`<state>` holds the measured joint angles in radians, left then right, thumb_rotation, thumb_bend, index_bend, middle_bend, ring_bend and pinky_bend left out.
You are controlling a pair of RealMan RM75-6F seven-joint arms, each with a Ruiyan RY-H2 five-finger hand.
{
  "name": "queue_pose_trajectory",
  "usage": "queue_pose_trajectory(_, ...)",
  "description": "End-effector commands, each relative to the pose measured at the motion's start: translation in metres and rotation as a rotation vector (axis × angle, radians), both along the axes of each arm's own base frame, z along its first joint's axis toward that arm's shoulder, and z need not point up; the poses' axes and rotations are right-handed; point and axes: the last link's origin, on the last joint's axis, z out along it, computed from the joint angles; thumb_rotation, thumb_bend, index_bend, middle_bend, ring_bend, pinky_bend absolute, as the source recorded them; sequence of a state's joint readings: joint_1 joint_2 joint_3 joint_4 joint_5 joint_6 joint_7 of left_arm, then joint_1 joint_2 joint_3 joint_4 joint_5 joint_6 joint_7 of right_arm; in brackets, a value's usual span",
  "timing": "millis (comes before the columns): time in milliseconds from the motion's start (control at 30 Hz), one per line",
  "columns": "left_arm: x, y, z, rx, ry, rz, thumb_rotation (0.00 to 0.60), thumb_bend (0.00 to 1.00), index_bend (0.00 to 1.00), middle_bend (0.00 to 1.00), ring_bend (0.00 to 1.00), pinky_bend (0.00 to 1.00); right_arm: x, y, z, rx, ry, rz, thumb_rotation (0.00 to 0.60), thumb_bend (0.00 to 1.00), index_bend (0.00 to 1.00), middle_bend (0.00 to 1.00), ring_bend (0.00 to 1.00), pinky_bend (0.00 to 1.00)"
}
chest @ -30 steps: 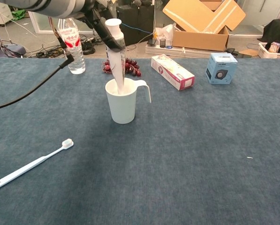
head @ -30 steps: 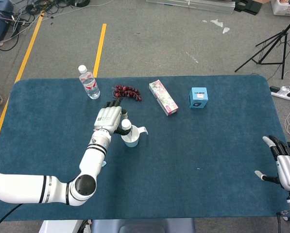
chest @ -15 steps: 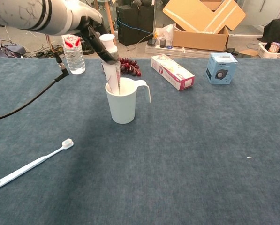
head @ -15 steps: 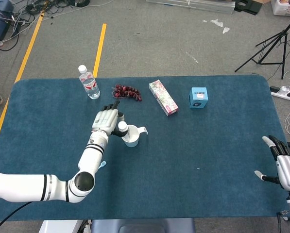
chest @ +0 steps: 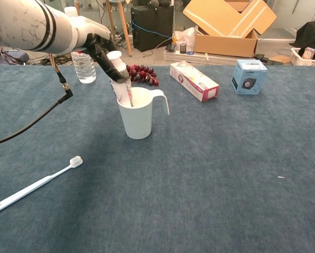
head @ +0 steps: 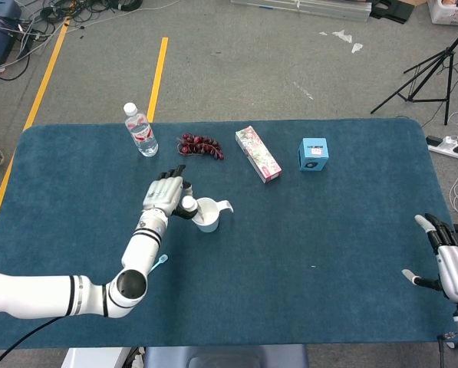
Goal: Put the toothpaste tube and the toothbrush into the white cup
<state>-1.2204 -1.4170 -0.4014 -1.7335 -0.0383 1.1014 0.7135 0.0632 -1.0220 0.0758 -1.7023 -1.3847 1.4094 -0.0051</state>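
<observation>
Lower now, the toothpaste tube [chest: 118, 79] leans in the white cup [chest: 137, 117], held by the left hand [head: 165, 195]. Toothbrush [chest: 35, 185] lies on the table. Right hand [head: 451, 264] holds nothing, fingers apart.

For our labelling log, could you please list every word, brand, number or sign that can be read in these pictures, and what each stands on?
No text can be read in either view.
Water bottle: red label, print too blurred.
Pink carton: patterned print, lettering too small.
Blue box: round picture on the front, words too small.
Toothpaste tube, held by the left robot hand: print blurred.
</observation>
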Motion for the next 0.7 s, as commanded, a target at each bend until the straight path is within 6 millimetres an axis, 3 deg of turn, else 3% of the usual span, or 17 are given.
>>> queue_pose_trajectory(33, -0.002, 0.000, -0.001, -0.002, -0.003, 0.005, 0.600, 0.70, 0.64, 0.00, 0.00, 0.02, 0.000, 0.000, 0.000, 0.000, 0.000, 0.000, 0.600, 0.02, 0.14, 0.11, 0.11, 0.37)
queue_pose_trajectory(700, -0.001, 0.001, -0.022, -0.047, -0.015, -0.004, 0.600, 0.70, 0.60, 0.00, 0.00, 0.02, 0.000, 0.000, 0.001, 0.000, -0.006, -0.001, 0.600, 0.02, 0.14, 0.11, 0.11, 0.37)
